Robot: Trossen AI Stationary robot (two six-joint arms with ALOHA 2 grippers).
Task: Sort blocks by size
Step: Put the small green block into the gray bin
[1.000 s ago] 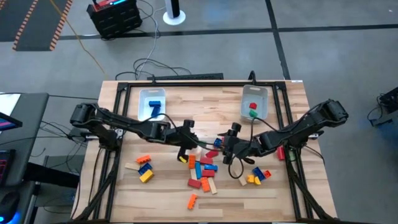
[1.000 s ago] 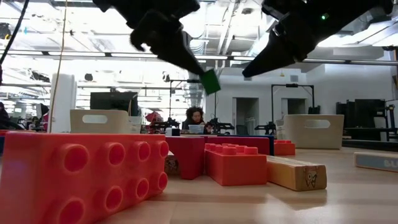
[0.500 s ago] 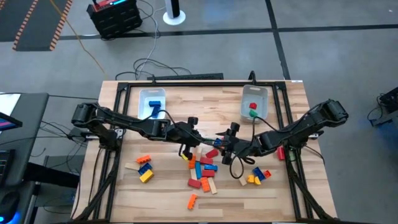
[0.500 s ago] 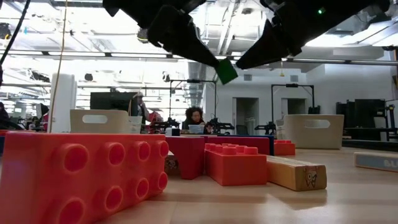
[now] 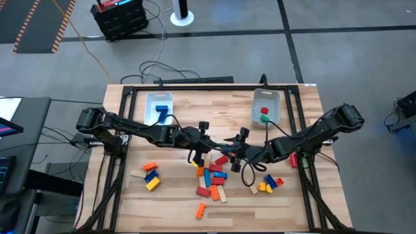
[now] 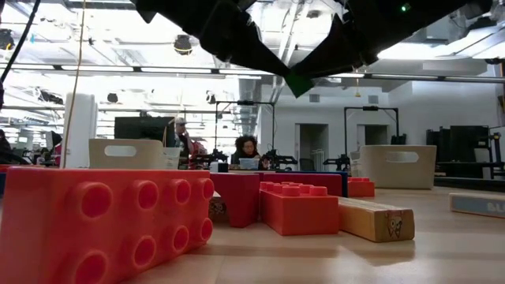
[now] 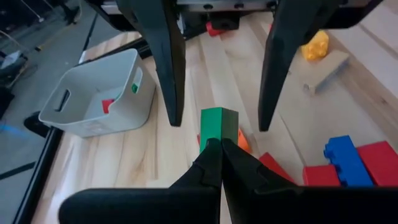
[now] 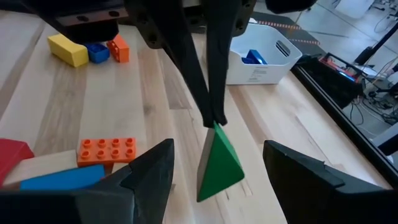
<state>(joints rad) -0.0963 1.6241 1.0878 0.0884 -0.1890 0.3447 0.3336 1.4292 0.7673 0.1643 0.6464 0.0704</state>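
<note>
A small green block (image 7: 219, 124) hangs in the air over the middle of the table, with my left gripper (image 7: 219, 144) shut on it. My right gripper (image 5: 235, 147) faces it from the table's right and is open. Its two fingers (image 7: 166, 68) stand one on each side of the green block without touching it. In the right wrist view the green block (image 8: 219, 163) sits between that gripper's own fingers. Below lie loose red, blue, orange and yellow blocks (image 5: 211, 175). My left gripper pinches the green block between its two fingertips, at the block's end nearest that gripper (image 7: 217, 138). The fingers come from the table's left, slanting a little downward. The block juts out past the fingertips, tilted, lifted clear of the table.
A clear bin (image 5: 159, 107) with blue blocks stands at the far left, and another bin (image 5: 265, 107) with a red and a green block at the far right. Small clusters of blocks lie near left (image 5: 151, 175) and near right (image 5: 270, 184).
My left gripper has carried the green block toward the table's right and slightly up, tipping nearer to level. The block now sits between the right gripper's fingers. The right arm has moved slightly up.
</note>
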